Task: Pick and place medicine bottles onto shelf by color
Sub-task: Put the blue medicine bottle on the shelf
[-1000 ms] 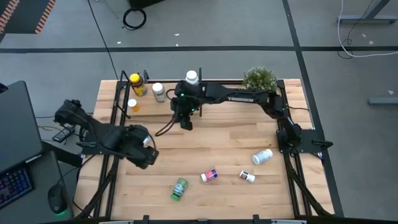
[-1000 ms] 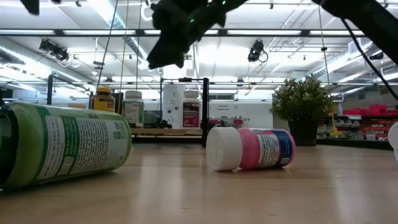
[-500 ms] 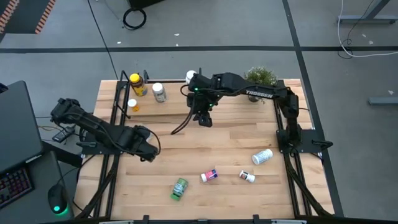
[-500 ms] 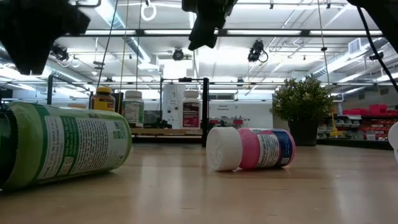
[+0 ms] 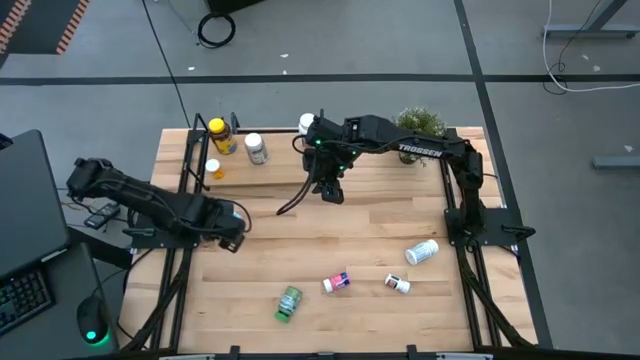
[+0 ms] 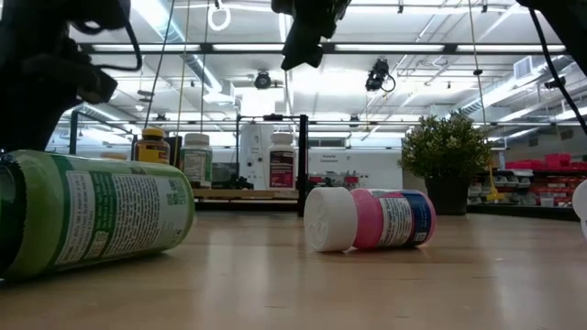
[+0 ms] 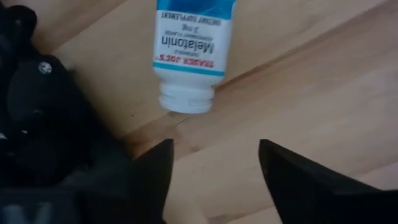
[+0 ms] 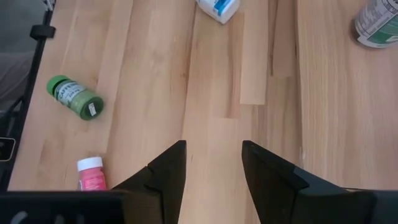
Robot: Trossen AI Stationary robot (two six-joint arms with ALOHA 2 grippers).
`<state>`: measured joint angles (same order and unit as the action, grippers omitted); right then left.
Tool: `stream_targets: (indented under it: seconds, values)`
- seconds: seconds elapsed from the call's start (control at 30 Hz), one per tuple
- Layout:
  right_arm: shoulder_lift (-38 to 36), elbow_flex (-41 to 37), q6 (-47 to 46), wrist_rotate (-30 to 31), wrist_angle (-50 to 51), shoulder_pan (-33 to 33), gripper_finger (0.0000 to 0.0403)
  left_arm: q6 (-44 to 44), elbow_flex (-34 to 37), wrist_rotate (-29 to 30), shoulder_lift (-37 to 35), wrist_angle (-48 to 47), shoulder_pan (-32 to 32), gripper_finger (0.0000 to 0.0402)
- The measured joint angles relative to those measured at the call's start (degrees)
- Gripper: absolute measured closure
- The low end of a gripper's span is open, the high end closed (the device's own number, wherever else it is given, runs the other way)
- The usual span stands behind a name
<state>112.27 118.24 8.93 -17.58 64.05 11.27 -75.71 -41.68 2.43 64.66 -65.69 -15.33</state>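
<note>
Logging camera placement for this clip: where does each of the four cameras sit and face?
High view: overhead, straight down on the plank tabletop; both arms show.
Low view: table height, facing the room; dark arm parts overhead.
Left wrist view: down past the open left gripper at a white blue-labelled bottle.
Right wrist view: down past the open right gripper.
Shared: the lying green plastic bottle appears in high, low and right wrist views.

Light: bright and even over my table [image 5: 400, 230], coming from ceiling strips [image 6: 431, 48] overhead.
Glare: those strips blow out white.
Shadows: soft, faint.
Focus: my left fingers [image 7: 298, 180] blur dark; green bottle [image 6: 92, 215] close and soft.
</note>
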Motion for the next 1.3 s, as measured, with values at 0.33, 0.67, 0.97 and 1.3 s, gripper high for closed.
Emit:
stream_targets:
  seconds: [0.33, 0.67, 0.97, 1.3]
  values:
    - [0.02, 0.00, 0.02, -0.02, 0.95, -0.04, 0.0238, 7.29, 6.97, -2.77, 0.10, 9.47, 7.43, 0.0061]
    - [0.07, 0.00, 0.19, -0.02, 1.99, -0.04, 0.0238, 8.90, 12.01, -2.93, 0.17, 14.21, 8.79, 0.0067]
    - [0.11, 0.00, 0.31, -0.02, 1.57, -0.04, 0.0238, 9.51, 12.14, 0.51, 0.17, 14.67, 8.75, 0.0067]
    - [0.11, -0.04, 0.74, -0.02, 1.57, -0.04, 0.0238, 9.55, 12.14, 1.92, 0.17, 13.74, 8.74, 0.0084]
